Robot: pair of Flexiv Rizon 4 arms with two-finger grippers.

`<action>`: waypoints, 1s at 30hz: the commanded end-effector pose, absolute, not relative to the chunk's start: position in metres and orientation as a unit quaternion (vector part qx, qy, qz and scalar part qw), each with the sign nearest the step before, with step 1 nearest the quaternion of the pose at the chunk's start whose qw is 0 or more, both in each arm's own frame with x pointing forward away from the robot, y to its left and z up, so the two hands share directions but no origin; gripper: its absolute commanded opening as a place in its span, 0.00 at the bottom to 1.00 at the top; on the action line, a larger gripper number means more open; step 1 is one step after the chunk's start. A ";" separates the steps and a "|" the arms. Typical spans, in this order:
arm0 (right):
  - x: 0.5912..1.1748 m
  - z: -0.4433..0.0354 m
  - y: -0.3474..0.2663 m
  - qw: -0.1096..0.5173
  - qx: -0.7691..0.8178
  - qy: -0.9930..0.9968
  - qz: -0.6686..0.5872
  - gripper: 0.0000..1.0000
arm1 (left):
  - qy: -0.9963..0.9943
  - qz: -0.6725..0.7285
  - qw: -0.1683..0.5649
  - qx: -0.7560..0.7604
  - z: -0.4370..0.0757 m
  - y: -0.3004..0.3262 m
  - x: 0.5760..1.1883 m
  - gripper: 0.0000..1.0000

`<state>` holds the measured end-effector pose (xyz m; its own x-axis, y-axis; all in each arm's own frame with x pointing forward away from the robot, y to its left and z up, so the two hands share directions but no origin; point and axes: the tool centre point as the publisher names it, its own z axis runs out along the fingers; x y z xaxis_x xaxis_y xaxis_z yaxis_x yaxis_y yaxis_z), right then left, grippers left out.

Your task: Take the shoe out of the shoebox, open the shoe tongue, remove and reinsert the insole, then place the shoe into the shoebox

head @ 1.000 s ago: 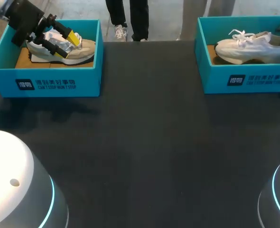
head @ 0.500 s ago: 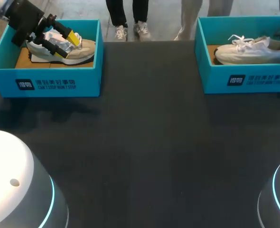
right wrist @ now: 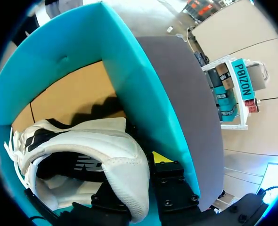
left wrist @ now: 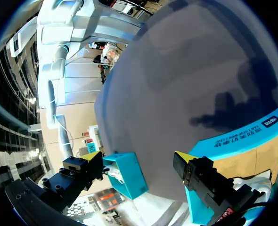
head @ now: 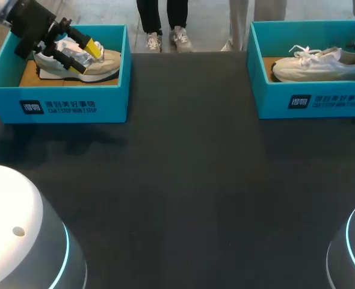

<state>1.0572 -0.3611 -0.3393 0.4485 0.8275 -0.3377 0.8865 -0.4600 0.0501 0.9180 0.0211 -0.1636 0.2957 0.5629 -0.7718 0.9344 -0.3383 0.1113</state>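
Viewing dark table (head: 183,180), with left shoebox (head: 57,107) and right shoebox (head: 322,99) standing at its far corners. Noting beige shoe (head: 102,63) lying inside left shoebox, white shoe (head: 313,66) lying inside right shoebox. Finding left gripper (head: 85,57) spread apart over beige shoe — right gripper (right wrist: 141,165) clamping white shoe's heel.

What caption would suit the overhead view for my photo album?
Shoes in the left shoebox and right shoebox, the left arm's open fingers at the beige shoe.

black print (head: 58,108) on shoebox (head: 111,102) fronts
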 end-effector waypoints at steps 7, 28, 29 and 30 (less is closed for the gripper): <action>1.059 -0.323 -0.365 0.114 0.847 0.503 -0.127 0.00 | 0.498 -0.321 0.287 0.752 -0.163 0.021 0.918 1.00; 1.049 -0.297 -0.362 0.156 0.827 0.535 -0.080 0.00 | 0.498 -0.321 0.287 0.752 -0.163 0.021 0.918 1.00; 1.047 -0.296 -0.360 0.165 0.818 0.546 -0.078 0.00 | 0.498 -0.321 0.287 0.752 -0.163 0.021 0.918 1.00; 1.045 -0.295 -0.358 0.173 0.811 0.554 -0.080 0.00 | 0.498 -0.321 0.287 0.752 -0.163 0.021 0.918 1.00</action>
